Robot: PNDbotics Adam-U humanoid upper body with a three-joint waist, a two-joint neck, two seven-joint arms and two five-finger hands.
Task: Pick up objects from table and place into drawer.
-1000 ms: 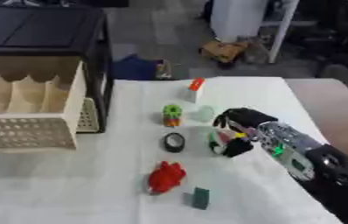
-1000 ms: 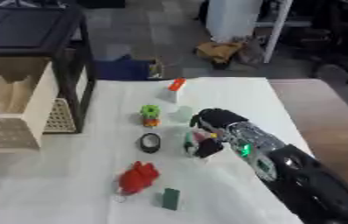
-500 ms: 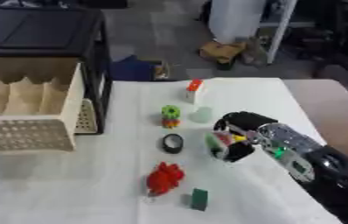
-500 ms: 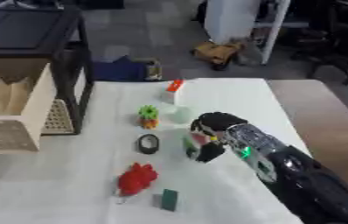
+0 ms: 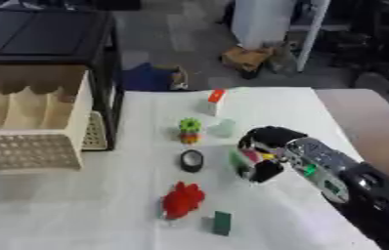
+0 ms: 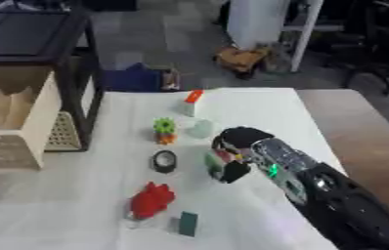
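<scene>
My right hand (image 5: 266, 146) reaches in from the lower right and its fingers curl round a small green and pink object (image 5: 244, 159) at the table's middle. Left of it lies a black tape roll (image 5: 191, 160). A red toy (image 5: 182, 199) and a dark green block (image 5: 223, 222) lie nearer the front. Farther back stand a green and orange toy (image 5: 189, 130), a pale clear cup (image 5: 224, 128) and a white box with a red top (image 5: 216, 100). The open cream drawer (image 5: 29, 128) stands at the left. My left hand is out of sight.
A black cabinet (image 5: 35, 41) frames the drawer at the back left. The white tablecloth (image 5: 78, 205) covers the table, with a brown tabletop (image 5: 365, 124) bare at the right. Chairs and clutter stand on the floor beyond.
My right hand has shifted slightly left and toward me while curled on the green and pink object. The picture has shifted a little. The other objects stay put.
</scene>
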